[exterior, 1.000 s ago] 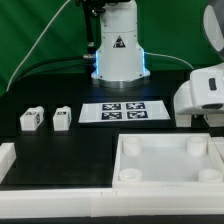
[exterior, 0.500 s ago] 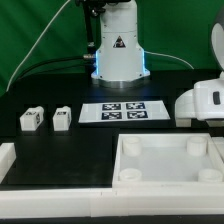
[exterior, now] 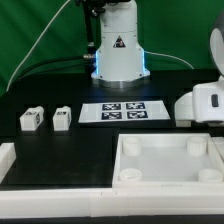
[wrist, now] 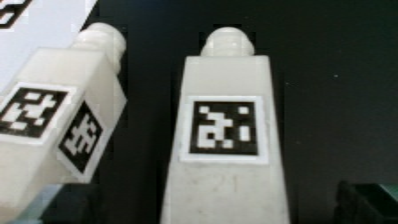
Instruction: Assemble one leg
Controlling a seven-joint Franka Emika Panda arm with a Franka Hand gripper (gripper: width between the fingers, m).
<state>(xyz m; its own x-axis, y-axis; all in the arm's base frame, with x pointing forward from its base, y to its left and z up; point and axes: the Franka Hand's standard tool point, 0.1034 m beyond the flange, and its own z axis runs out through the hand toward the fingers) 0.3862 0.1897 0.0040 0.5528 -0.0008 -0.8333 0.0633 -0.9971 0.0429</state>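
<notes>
In the wrist view two white legs lie side by side on the black table, each with a black-and-white tag facing up. One leg [wrist: 222,130] lies between my fingers. The other leg [wrist: 68,110] lies just beside it. My gripper [wrist: 217,205] is open, with a dark fingertip [wrist: 370,200] on each side of the leg and a gap to it. In the exterior view the arm's white hand [exterior: 205,103] is low at the right edge and hides these legs and the fingers. Two more legs [exterior: 32,119] [exterior: 62,117] lie at the exterior view's left.
The marker board [exterior: 122,111] lies in the middle of the table. The large white tray [exterior: 122,172] with raised rim and corner sockets sits at the front. A white wall [exterior: 50,190] runs along the front left. The robot base [exterior: 118,50] stands behind.
In the exterior view the arm's white hand has hardly moved. The two legs at the left have not moved.
</notes>
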